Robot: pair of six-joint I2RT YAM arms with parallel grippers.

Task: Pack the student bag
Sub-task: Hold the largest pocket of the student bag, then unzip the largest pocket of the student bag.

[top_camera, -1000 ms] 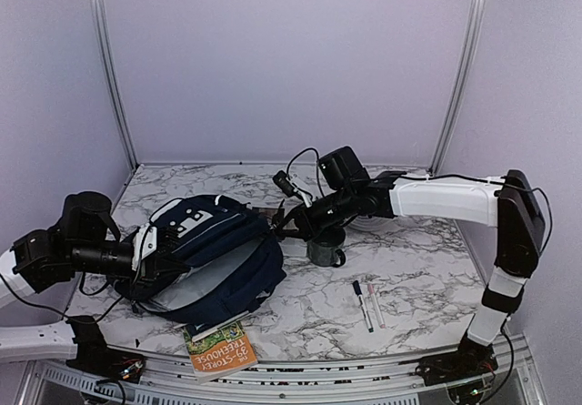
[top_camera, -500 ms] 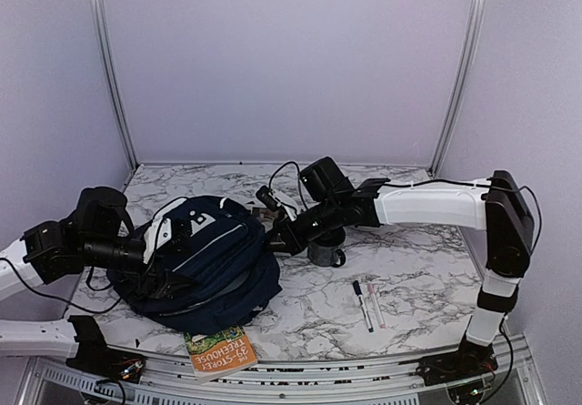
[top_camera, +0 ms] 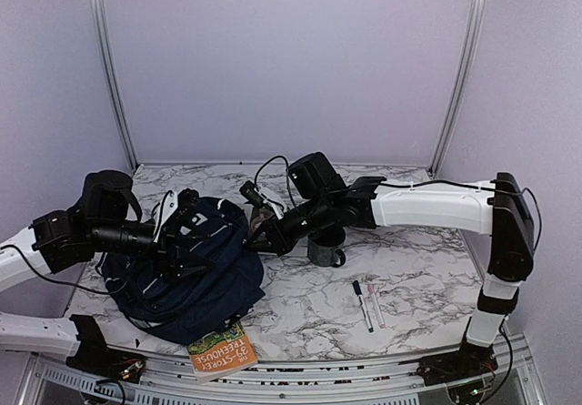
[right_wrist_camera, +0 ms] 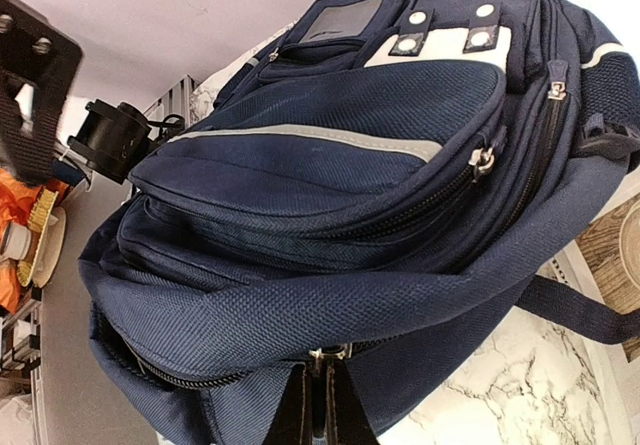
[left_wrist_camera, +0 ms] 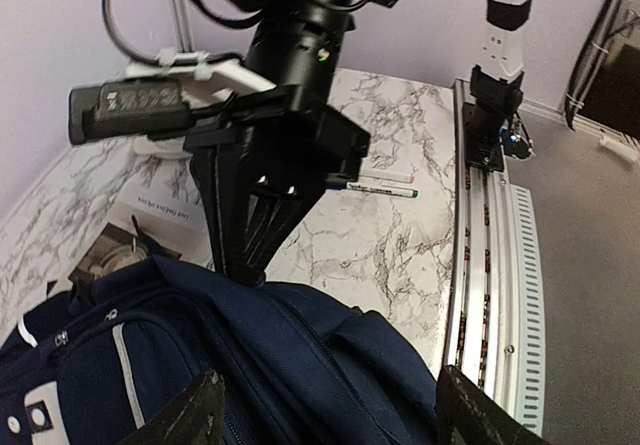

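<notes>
The student bag (top_camera: 195, 273), navy blue with white patches, lies on its side at the left of the marble table. My left gripper (top_camera: 186, 239) hovers over its top with the jaws open. In the left wrist view both fingertips (left_wrist_camera: 192, 420) stand wide apart above the bag's fabric (left_wrist_camera: 300, 365) and hold nothing. My right gripper (top_camera: 258, 232) reaches in from the right and is shut on the zipper pull (right_wrist_camera: 333, 353) at the bag's edge. In the right wrist view the closed fingers (right_wrist_camera: 312, 410) pinch the pull below a thick fold of the bag (right_wrist_camera: 330, 215).
An orange-and-green book (top_camera: 221, 349) lies at the front edge beside the bag. A dark mug (top_camera: 326, 248) stands right of the bag under my right arm. Two markers (top_camera: 368, 305) lie further right. The metal rail (left_wrist_camera: 480, 265) runs along the table's near edge.
My left gripper has opened and let go of the bag's flap. The bag's grey lining no longer shows. My right gripper has moved left along the bag with the zipper pull.
</notes>
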